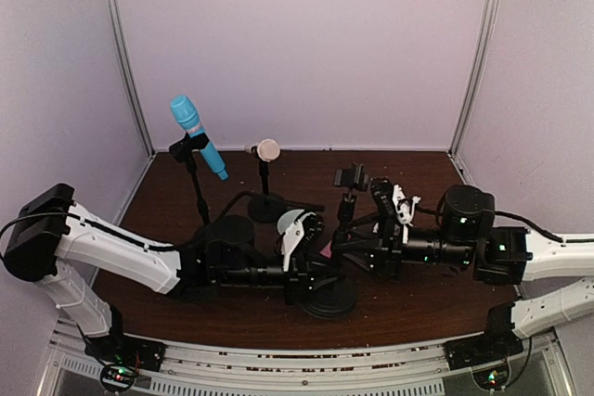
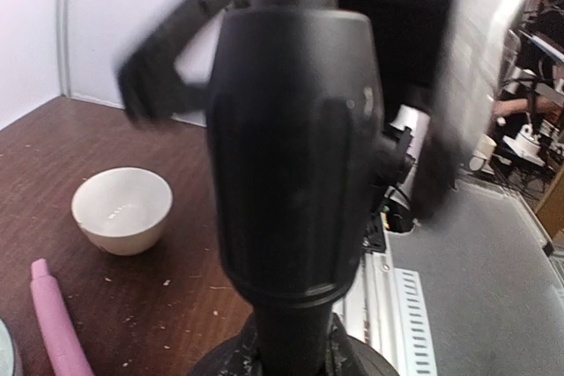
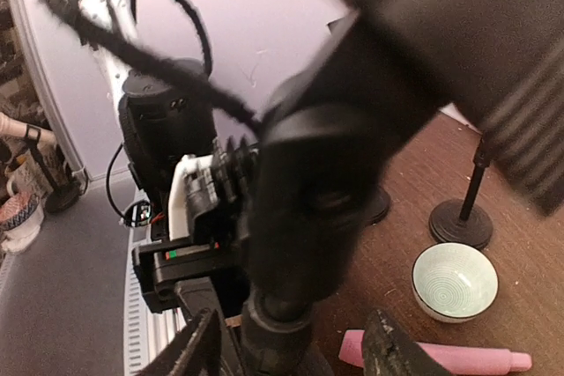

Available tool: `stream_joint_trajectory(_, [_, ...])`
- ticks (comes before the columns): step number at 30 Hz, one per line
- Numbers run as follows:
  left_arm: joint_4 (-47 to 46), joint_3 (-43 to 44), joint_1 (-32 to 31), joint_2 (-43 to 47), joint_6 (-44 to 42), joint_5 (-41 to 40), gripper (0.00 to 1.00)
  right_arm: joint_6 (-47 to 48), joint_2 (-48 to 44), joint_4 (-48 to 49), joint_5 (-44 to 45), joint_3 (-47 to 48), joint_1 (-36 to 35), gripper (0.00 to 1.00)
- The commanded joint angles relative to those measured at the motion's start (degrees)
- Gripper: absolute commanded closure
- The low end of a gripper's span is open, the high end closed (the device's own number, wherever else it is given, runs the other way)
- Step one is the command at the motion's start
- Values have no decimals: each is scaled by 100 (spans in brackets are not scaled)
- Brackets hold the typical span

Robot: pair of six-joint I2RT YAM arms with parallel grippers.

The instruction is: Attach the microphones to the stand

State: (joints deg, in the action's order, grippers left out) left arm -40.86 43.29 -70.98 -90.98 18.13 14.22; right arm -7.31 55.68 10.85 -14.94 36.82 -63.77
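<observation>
Leftward first, three stands, three microphones: blue microphone clipped atop tall stand, cream microphone atop short stand, pink microphone flat on table near one bowl. Crowded between both arms near front edge, third stand. Of left gripper, jaws impossible to tell; of right gripper, jaws apart around its post

One microphone lies on the table beside a bowl.

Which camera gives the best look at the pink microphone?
The right wrist view: the pink microphone lies flat, nearly its whole length showing. The left wrist view catches only one end, cut off by the frame edge. From above it is almost wholly hidden.
</observation>
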Motion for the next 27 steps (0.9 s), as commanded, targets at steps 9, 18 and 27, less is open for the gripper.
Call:
stream_joint_trajectory(9, [-46,309,5,219,28,-1118,100,-868,-12,-312,818,164,-20,31])
stream_joint_trajectory(18, [293,414,-20,207,25,-1373,100,-1393,610,85,1148,408,-78,43])
stream_joint_trajectory(27, [274,270,-30,283,95,-1524,100,-1633,641,181,1526,305,-78,69])
